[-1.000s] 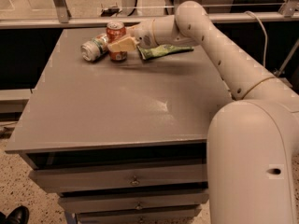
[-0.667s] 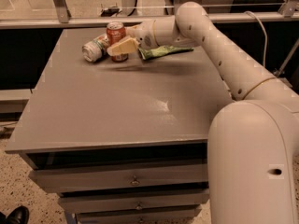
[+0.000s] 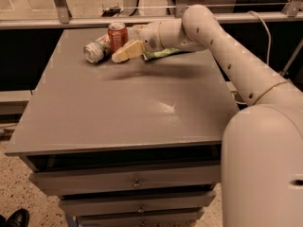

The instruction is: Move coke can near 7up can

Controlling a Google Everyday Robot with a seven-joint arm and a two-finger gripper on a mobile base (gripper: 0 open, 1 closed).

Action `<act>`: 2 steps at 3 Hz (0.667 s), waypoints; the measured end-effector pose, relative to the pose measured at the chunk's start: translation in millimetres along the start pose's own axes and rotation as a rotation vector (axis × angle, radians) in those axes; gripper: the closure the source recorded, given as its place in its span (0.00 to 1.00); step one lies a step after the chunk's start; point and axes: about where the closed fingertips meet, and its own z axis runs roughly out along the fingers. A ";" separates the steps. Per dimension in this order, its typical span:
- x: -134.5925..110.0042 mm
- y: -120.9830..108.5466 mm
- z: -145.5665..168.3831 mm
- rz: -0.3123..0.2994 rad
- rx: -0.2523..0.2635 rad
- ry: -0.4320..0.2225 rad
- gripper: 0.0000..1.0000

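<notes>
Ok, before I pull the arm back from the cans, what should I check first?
1. Coke can standing upright on the table: ok.
2. Coke can close to the 7up can: ok, they sit side by side near the table's far edge.
3. 7up can steady: not ok, it lies on its side and might roll if bumped.
4. Gripper free of the coke can: cannot tell; it sits right beside the can's middle.
5. Snack bag clear of both cans: ok, it lies to their right, by the wrist.
</notes>
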 end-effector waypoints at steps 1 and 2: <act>-0.6 6.3 -31.2 -0.015 0.030 -0.030 0.00; -3.1 26.1 -107.2 -0.047 0.126 -0.095 0.00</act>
